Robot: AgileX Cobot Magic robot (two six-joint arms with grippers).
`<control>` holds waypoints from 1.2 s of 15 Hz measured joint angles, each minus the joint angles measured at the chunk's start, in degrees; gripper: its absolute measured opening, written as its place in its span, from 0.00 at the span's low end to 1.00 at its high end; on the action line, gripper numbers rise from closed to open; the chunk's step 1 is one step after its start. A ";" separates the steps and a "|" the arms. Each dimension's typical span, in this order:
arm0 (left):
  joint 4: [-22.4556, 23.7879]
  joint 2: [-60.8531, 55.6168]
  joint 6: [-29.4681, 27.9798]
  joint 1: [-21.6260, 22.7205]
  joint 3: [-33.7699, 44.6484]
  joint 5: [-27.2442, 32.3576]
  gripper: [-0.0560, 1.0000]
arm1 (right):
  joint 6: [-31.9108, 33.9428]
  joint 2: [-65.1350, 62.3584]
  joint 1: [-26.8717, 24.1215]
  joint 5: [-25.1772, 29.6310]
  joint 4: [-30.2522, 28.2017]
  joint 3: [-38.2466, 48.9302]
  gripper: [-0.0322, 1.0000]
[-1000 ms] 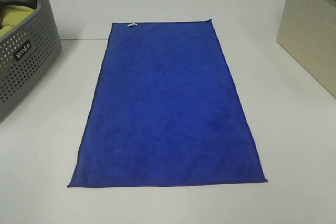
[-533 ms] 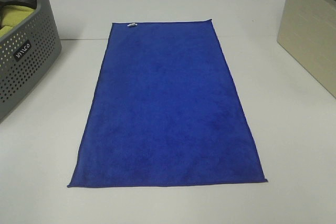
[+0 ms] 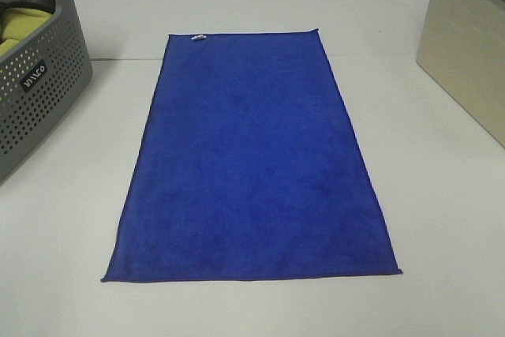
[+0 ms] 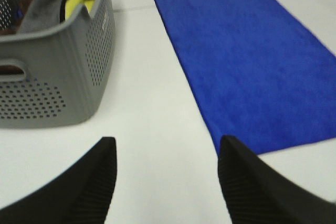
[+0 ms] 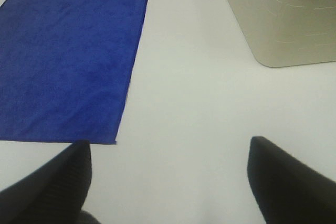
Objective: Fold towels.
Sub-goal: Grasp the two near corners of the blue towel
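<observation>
The royal-blue plush towel (image 3: pixel 252 159) lies fully spread and flat on the white table (image 3: pixel 450 226), a long unfolded rectangle with its short edges near and far, a stitched hem, and a small white tag (image 3: pixel 198 37) at its far left corner.

A grey perforated basket (image 3: pixel 39 92) stands on the white surface (image 3: pixel 442 219) at left, holding a yellow-green cloth (image 3: pixel 20 20); 1 beige bin (image 3: pixel 465 53) stands at right.
</observation>
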 joint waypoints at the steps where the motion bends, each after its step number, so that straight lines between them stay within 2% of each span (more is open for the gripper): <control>1: -0.69 0.00 -2.01 0.00 -0.17 -4.47 0.58 | 1.60 0.00 0.00 -1.26 0.00 -0.34 0.76; 4: -4.70 4.07 -5.16 0.00 -0.52 -15.41 0.58 | 3.90 4.13 0.00 -7.68 0.06 -2.01 0.75; 7: -12.32 12.09 -6.70 0.00 -0.52 -16.50 0.58 | 4.58 13.52 0.00 -9.11 0.17 -4.64 0.75; 9: -19.54 20.00 -6.42 0.00 -0.52 -16.33 0.58 | 4.64 24.24 0.00 -9.57 1.83 -7.73 0.75; 13: -28.48 39.08 2.64 0.00 -0.52 -13.64 0.58 | 4.47 44.86 0.00 -9.40 8.54 -13.75 0.75; 15: -32.95 50.42 6.99 0.00 -0.52 -13.18 0.58 | 0.06 55.86 -0.06 -9.51 13.92 -15.36 0.73; 18: -36.04 61.13 13.01 0.00 -0.52 -16.04 0.58 | -3.72 65.72 -0.06 -9.57 17.65 -15.64 0.73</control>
